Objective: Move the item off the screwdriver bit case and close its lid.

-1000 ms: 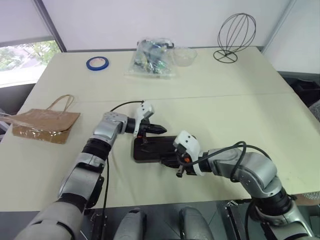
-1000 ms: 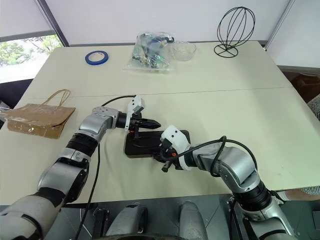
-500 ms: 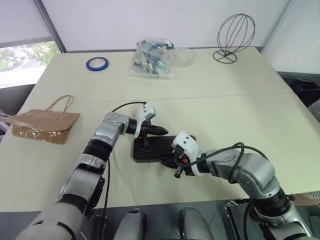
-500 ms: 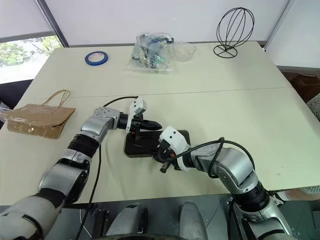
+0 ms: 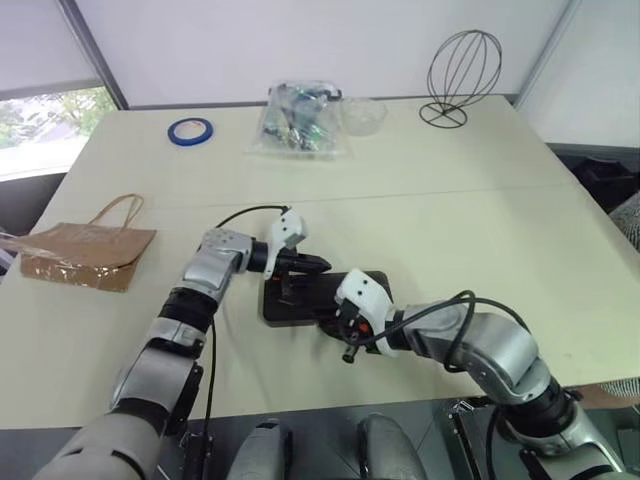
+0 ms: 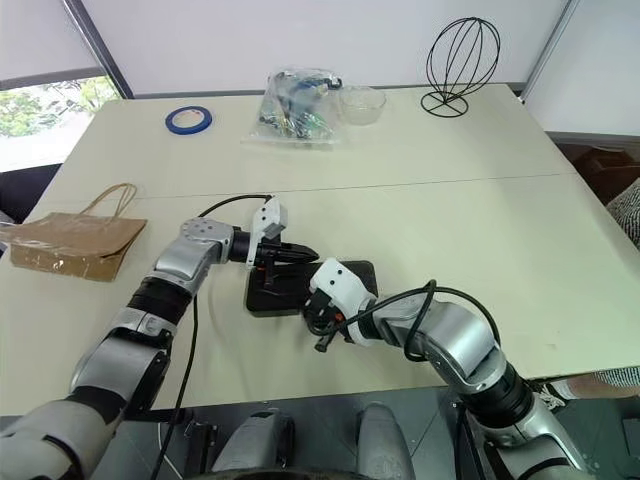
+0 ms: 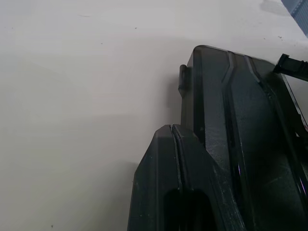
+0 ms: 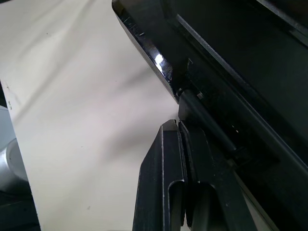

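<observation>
Near the tabletop's (image 5: 500,230) front edge: screwdriver bit case (image 5: 300,300), flat, lid (image 7: 250,120) down over tray, latch tab on one edge. Left gripper (image 5: 318,263) fingers pressed together over the case's far edge, holding nothing. Right gripper (image 5: 345,335) fingers closed on the case's near edge. Further back: clear bag (image 5: 298,118), blue tape roll (image 5: 190,130), wire stand (image 5: 462,65); paper bag (image 5: 88,245) far left.

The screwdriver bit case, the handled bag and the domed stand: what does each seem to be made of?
Screwdriver bit case: dark moulded plastic, probably, with ridges and a slight sheen.
Handled bag: brown paper, creased and matte.
Domed stand: thin black wire, likely metal, open loops.
</observation>
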Robot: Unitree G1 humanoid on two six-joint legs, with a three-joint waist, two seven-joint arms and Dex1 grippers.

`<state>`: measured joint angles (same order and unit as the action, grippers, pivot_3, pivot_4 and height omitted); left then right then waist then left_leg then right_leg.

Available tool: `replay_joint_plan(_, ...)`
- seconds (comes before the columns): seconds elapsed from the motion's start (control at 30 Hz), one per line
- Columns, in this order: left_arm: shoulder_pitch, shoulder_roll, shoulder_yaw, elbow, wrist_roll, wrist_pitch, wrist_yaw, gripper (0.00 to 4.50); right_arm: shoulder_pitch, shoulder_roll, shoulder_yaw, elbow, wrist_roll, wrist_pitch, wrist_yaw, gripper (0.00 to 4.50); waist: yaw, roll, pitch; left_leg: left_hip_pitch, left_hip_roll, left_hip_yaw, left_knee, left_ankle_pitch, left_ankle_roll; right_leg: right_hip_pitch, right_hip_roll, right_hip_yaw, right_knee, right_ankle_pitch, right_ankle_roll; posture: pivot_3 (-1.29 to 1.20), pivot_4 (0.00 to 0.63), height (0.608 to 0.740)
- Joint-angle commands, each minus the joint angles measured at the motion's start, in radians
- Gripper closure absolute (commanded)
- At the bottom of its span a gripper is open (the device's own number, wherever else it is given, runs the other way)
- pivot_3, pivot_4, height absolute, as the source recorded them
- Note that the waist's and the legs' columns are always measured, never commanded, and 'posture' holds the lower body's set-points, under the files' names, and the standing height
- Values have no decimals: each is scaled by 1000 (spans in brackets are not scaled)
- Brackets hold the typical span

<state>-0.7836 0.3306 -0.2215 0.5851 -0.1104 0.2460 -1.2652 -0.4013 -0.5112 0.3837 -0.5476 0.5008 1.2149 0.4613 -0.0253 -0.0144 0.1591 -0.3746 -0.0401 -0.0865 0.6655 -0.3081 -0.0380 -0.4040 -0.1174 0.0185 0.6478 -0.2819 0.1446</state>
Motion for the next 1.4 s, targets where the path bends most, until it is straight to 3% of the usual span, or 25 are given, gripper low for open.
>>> replay_joint_plan(0.03,74,1,-79,18,41,-3,-45,4500,-13,-20,-16,17,-79,-39,-52,4447,-1,0,0,0,0,0,0,0,0,0,0,0,0,0,0,0,150,740)
replay_joint_plan(0.8,168,34,-118,-44,65,-29,-54,4500,-61,-21,15,27,-204,-218,-85,4447,-21,1,-1,1,1,-1,-1,-1,1,-1,1,0,0,0,0,0,150,740)
replay_joint_plan(1.1,122,33,-54,-2,47,-44,2,4500,-21,-100,-54,-34,-98,-115,13,4447,-14,1,-1,1,0,-1,-1,-1,1,0,1,0,0,0,0,0,150,740)
replay_joint_plan(1.4,92,68,77,-129,-51,63,68,4500,52,-247,-207,-158,34,-25,128,4447,-14,0,-1,0,0,-1,-1,-1,2,0,0,0,-1,0,0,0,150,740)
